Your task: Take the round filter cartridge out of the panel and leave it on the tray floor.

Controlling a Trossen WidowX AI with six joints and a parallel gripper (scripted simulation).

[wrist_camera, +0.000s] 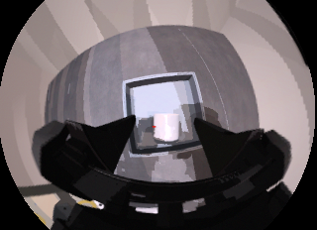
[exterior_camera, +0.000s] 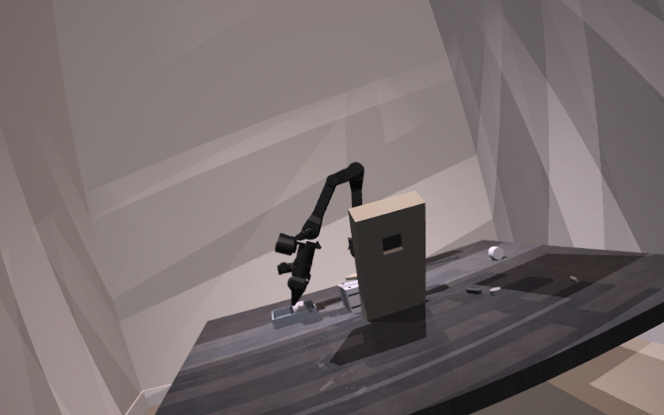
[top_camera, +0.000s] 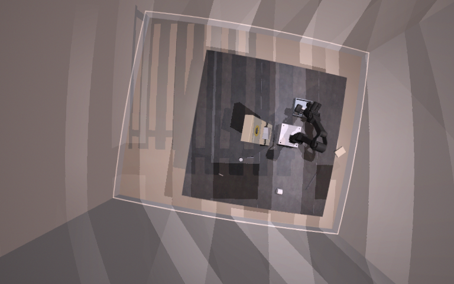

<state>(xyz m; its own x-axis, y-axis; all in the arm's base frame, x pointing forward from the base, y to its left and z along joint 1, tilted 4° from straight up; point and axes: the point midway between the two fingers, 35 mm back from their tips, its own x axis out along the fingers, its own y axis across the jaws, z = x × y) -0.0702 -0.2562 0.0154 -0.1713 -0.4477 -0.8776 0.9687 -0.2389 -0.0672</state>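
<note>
The white round cartridge (wrist_camera: 166, 128) (exterior_camera: 299, 305) is inside the tray (wrist_camera: 154, 93) (exterior_camera: 294, 319) (top_camera: 299, 102), toward the tray's near wall in the wrist view. It shows there as a short cylinder; its slots are not visible. My gripper (wrist_camera: 164, 119) (exterior_camera: 295, 303) is open, one finger on each side of the cartridge with gaps between, its tips low at the tray. The top view has the arm partly over the tray. The beige service panel (top_camera: 247, 128) (exterior_camera: 392, 277) stands upright. A yellow ring (top_camera: 256, 126) marks a dark round opening on its face.
The arm's white base box (top_camera: 285, 131) (exterior_camera: 347, 296) stands between the tray and the panel. A white cylinder (top_camera: 278, 191) (exterior_camera: 494, 252) and small loose pieces, including a white disc (top_camera: 240, 159) (exterior_camera: 494, 290), lie farther off. A beige block (top_camera: 340, 151) is near the table edge.
</note>
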